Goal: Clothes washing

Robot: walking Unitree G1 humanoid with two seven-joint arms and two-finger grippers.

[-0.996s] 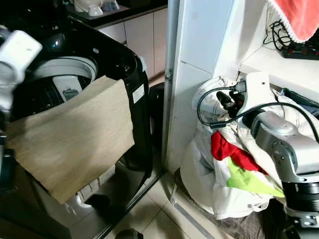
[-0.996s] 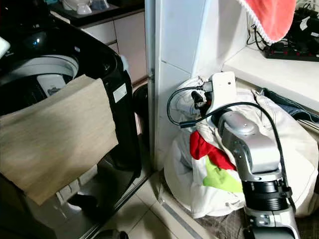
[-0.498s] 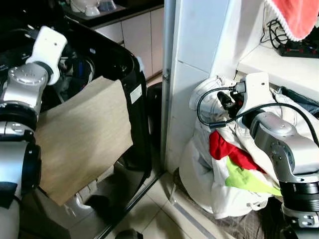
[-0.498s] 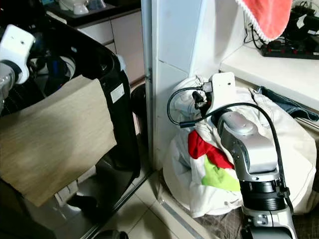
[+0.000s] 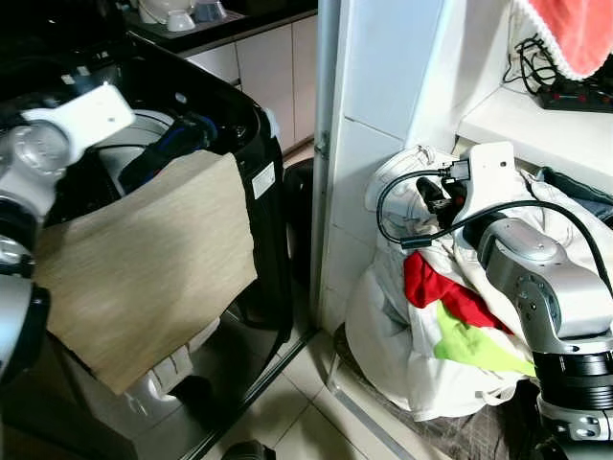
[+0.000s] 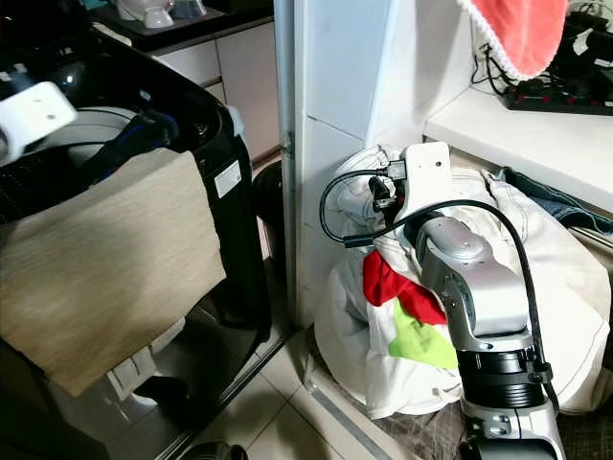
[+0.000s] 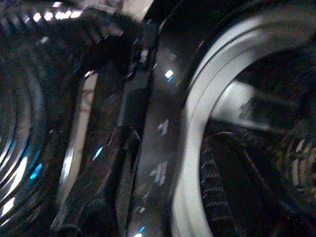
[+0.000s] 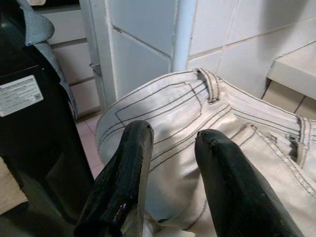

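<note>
A black top-loading washing machine (image 5: 259, 125) stands at the left with its lid up. A beige cloth (image 5: 144, 268) hangs over its front edge. My left gripper (image 5: 192, 134) reaches over the drum opening; in the left wrist view its fingers (image 7: 111, 177) stand apart above the white drum rim (image 7: 192, 123), with nothing between them. At the right lies a laundry pile: white jeans (image 8: 197, 108), a red garment (image 5: 445, 292) and a green one (image 5: 474, 345). My right gripper (image 8: 175, 133) hovers open just above the white jeans.
A white tiled pillar (image 5: 383, 105) separates the washer from the pile. A ledge (image 5: 536, 125) behind the pile carries a power strip (image 5: 575, 96) and cables, with a pink towel (image 5: 575, 34) hanging above. Blue denim (image 5: 579, 192) lies behind. Pale floor tiles (image 5: 287, 412) show below.
My left arm has swung over the washer's opening, its wrist shifting left and the fingers now pointing across the drum. The right arm and the pile have stayed put.
</note>
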